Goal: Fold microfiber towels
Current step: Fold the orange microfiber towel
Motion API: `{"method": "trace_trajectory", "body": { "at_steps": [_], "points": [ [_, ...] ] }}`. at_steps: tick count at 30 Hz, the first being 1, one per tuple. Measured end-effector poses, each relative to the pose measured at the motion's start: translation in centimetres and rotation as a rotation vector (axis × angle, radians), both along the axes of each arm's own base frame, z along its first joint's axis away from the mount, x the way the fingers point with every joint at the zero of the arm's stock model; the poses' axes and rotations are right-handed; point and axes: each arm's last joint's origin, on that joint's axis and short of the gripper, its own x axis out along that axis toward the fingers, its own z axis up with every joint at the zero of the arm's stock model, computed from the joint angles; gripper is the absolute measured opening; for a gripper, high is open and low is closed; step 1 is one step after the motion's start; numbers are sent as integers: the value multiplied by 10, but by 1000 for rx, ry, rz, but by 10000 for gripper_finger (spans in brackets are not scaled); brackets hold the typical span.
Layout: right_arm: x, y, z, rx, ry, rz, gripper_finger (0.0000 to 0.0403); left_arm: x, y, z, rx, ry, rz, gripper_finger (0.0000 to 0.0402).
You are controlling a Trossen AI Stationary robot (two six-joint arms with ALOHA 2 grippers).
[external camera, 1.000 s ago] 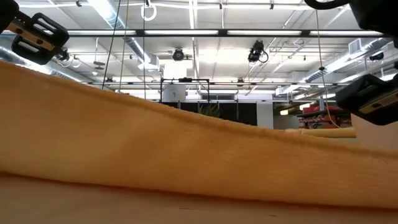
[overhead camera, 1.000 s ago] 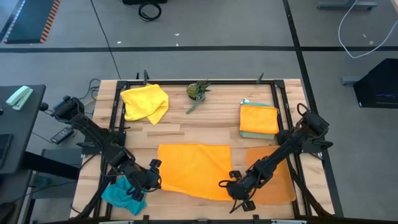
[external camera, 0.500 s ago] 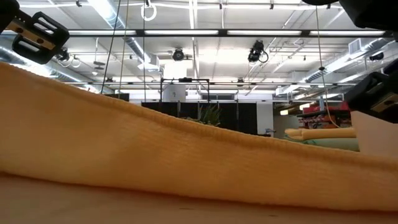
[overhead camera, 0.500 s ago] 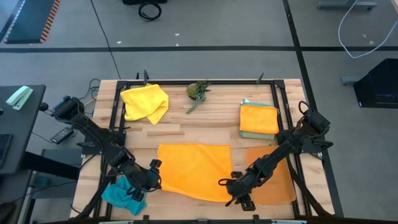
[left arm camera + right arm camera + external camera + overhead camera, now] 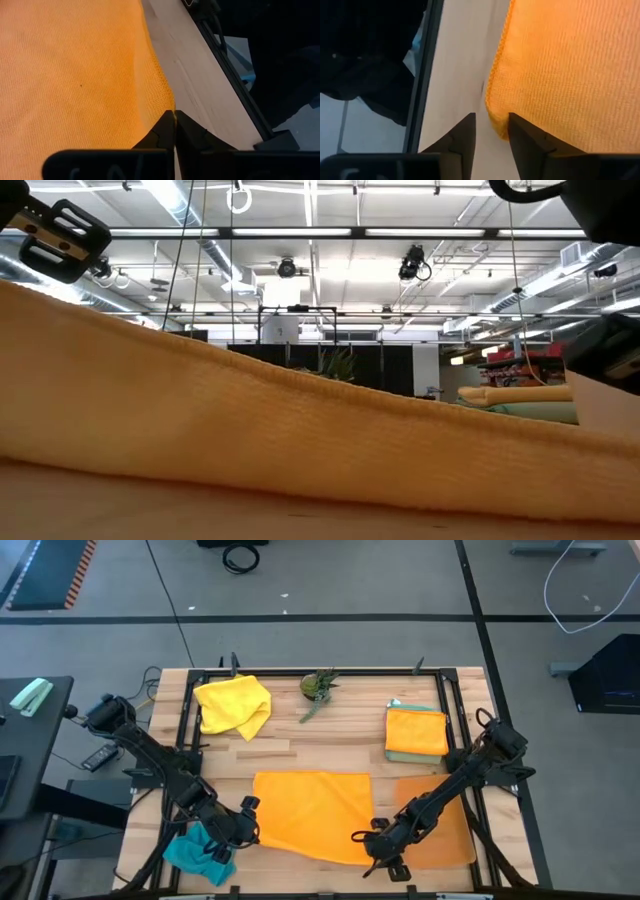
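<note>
Jaws: left gripper [image 5: 174,131] pinches orange towel [image 5: 312,812]; right gripper [image 5: 491,131] narrowly open; plant [image 5: 319,686] behind

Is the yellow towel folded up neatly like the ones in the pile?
No, the yellow towel lies crumpled at the table's far left, while the folded orange towel sits flat on the pile at the far right.

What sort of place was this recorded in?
Probably a large lab or industrial hall: a wooden table with a black frame stands on grey concrete floor, and exposed ceiling ducts run overhead.
</note>
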Motion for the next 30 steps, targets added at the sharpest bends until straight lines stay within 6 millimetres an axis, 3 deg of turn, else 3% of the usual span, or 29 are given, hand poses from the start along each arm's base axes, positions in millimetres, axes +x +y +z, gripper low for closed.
{"method": "trace_trajectory", "body": {
  "at_steps": [6,12,17,24,30],
  "points": [
    [0,0,1,-1,-13,11,81,0,0,0,-1,0,1,25],
    [0,0,1,-11,-28,39,10,0,0,0,-1,-1,0,8],
    [-4,-3,11,-16,-20,30,5,0,0,0,-20,10,19,19],
    [-22,-13,69,-43,-180,-51,2,-10,-10,29,-138,-42,53,10],
    [-41,-37,134,-69,-479,-106,2,-11,-19,76,-58,-283,12,7]
  ]
}}
